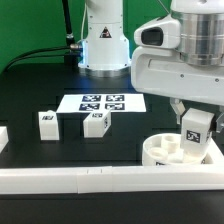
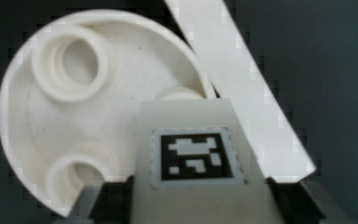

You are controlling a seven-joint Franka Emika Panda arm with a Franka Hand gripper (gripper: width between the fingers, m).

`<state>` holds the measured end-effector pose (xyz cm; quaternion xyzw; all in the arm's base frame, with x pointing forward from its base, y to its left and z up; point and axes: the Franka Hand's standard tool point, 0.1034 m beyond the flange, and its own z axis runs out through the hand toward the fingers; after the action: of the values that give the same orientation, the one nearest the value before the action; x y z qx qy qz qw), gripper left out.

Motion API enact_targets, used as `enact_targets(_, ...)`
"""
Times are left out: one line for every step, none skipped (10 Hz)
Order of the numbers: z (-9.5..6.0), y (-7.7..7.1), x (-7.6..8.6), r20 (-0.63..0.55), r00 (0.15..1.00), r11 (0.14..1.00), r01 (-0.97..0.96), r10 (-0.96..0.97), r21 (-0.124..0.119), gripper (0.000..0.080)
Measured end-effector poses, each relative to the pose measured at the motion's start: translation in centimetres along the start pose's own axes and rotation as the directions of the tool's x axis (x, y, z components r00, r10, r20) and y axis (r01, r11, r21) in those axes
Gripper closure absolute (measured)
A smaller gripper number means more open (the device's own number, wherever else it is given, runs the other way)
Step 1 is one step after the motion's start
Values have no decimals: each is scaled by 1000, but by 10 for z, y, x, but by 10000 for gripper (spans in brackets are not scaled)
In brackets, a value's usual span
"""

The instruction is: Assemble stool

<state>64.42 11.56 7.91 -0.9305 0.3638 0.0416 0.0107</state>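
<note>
Exterior view: the pincer (image 1: 195, 117) hangs from the arm on the exterior view's right, pinching a leg block (image 1: 195, 134) between its jaws. The block is upright, its black-and-white tag facing the camera. Right under the pincer lies the round seat (image 1: 162, 150), and the held block stands over the seat's far-right part. Whether the block touches the seat cannot be told. A long white rail (image 1: 90, 178) runs along the table just in front of the seat, nearer the camera than the pincer.

Well away from the pincer, toward the exterior view's left, two more leg blocks (image 1: 47, 123) (image 1: 95, 123) stand apart on the dark table (image 1: 30, 90). The marker board (image 1: 100, 102) lies just behind them.

The wrist view shows the same block (image 2: 197, 150) clamped from both sides, with the seat (image 2: 51, 120) and two of its round sockets beneath it, and the rail (image 2: 247, 90) against the seat's rim.
</note>
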Motion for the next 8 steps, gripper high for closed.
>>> enact_targets(0,1,0,-1,990,990,-139,139,15,461)
enact_targets(0,3,0,4,967,966,-255,255,37,461)
enact_targets(1,3,-1,11,946,945,-325,324,35,461)
enact_targets(1,3,-1,17,928,927,-372,372,35,461)
enact_targets(1,3,-2,19,918,917,-396,396,35,461)
enact_targets(1,3,-2,27,880,880,-474,474,33,461)
enact_targets(2,3,-4,46,815,814,-580,578,32,461)
enact_targets(3,2,-5,69,720,720,-693,690,38,461)
